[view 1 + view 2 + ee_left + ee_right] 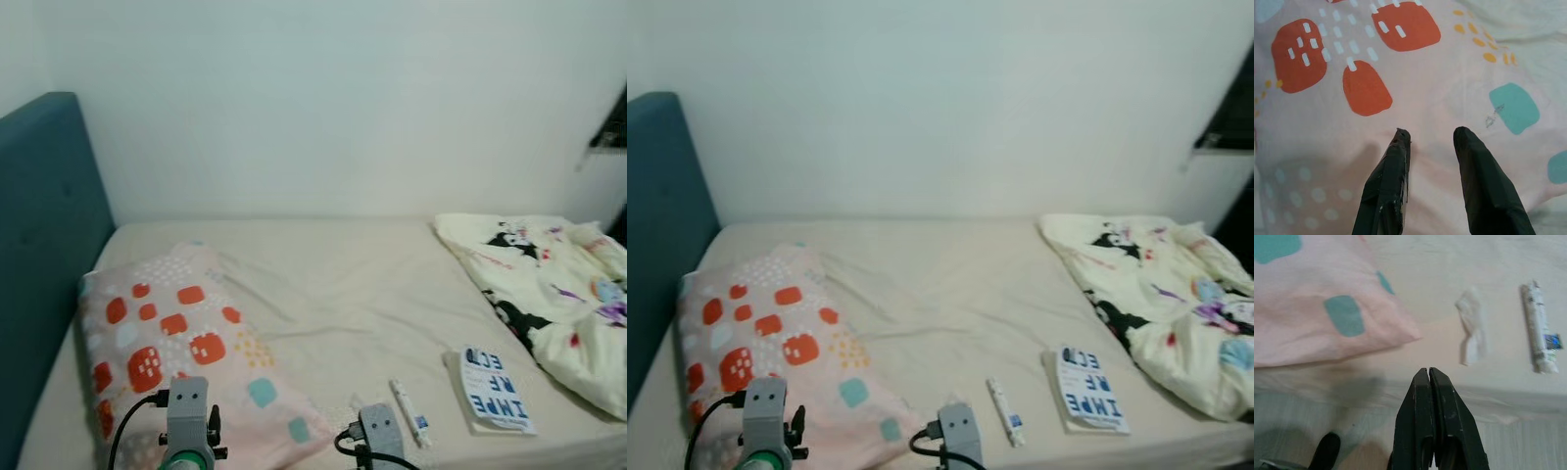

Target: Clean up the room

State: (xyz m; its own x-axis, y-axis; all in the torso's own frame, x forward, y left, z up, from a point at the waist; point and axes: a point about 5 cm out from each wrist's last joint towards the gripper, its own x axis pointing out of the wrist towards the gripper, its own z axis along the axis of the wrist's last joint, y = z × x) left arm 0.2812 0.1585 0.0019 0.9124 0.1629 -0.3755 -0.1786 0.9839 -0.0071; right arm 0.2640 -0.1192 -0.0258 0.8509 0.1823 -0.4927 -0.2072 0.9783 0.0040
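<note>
Looking at the bed (343, 284), the landmark is the pillow (176, 343), a soft pink one with orange, teal and white blobs, lying near the teal padded headboard (44, 245). Just off the pillow's corner sits a crumpled white tissue (1471, 325), and a bit further from the pillow a small white tube (1540, 328) with a blue label, then a flat book (495, 390) with big blue letters. Well away from the pillow, a floppy cartoon-print blanket (549, 284) is bunched up in a heap. Left gripper (1432, 137) hangs right over the pillow with its fingers spread apart, nothing in them. Right gripper (1430, 374) is pinched fully closed and empty, hovering at the bed's edge below the pillow corner, short of the tissue. My guess is the little clutter is first up. If so, the right fingers need to open before going in, and come down straight over the tissue since it's flimsy and will slide on that smooth beige sheet. The tube is slick and round, so pinch across its width, not its ends
</note>
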